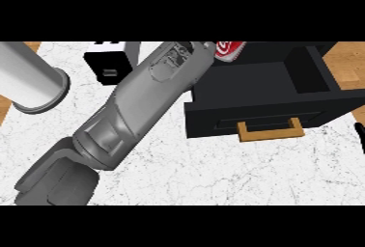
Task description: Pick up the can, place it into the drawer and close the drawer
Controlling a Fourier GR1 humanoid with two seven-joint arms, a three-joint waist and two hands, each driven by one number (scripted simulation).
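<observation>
A red and white can (230, 50) shows at the view's top edge, above the back left corner of the open black drawer (314, 72). My left forearm (143, 101) stretches from the lower left up to the can. Its wrist ends right beside the can, and the hand itself does not show clearly against the dark drawer and the top edge. The drawer is pulled out, with a wooden handle (269, 130) on its front. A black sliver of my right hand (360, 136) shows at the right edge, below the drawer's front corner.
A small black box (109, 65) stands at the back, left of the forearm. A tall grey cylinder (32, 77) stands at the far left. The white marble counter (235, 169) spreads in front of the drawer.
</observation>
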